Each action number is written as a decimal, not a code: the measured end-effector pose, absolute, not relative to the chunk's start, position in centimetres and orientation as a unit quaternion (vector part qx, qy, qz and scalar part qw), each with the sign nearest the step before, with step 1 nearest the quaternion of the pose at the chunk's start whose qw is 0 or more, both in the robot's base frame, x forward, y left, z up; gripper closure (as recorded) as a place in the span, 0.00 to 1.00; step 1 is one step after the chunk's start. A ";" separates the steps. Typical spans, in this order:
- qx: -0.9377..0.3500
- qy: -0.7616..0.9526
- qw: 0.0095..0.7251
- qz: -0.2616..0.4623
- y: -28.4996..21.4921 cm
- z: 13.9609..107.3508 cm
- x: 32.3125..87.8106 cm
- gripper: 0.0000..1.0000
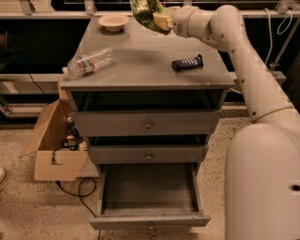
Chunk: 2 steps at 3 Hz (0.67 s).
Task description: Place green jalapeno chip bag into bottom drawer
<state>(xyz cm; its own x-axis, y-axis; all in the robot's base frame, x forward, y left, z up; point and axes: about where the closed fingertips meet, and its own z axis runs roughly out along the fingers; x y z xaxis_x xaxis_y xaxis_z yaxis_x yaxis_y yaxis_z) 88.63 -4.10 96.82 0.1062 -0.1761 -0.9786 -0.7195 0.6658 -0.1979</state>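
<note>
The green jalapeno chip bag (144,11) hangs in the air at the top of the camera view, above the back of the cabinet top, partly cut off by the frame edge. My gripper (161,19) is shut on its right side and holds it clear of the surface. The bottom drawer (149,192) of the grey cabinet is pulled out wide open, and nothing lies in it. The two upper drawers are closed.
On the cabinet top (140,65) lie a clear plastic bottle (89,61) at the left, a dark navy wrapped bar (187,62) at the right and a small bowl (114,21) at the back. A cardboard box (51,145) with bottles stands on the floor left of the cabinet. My arm (253,93) fills the right side.
</note>
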 end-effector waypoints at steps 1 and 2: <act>-0.357 0.617 0.665 0.222 -3.0 97.6 87.9 1.00; -0.357 0.618 0.665 0.222 -3.0 97.6 87.9 1.00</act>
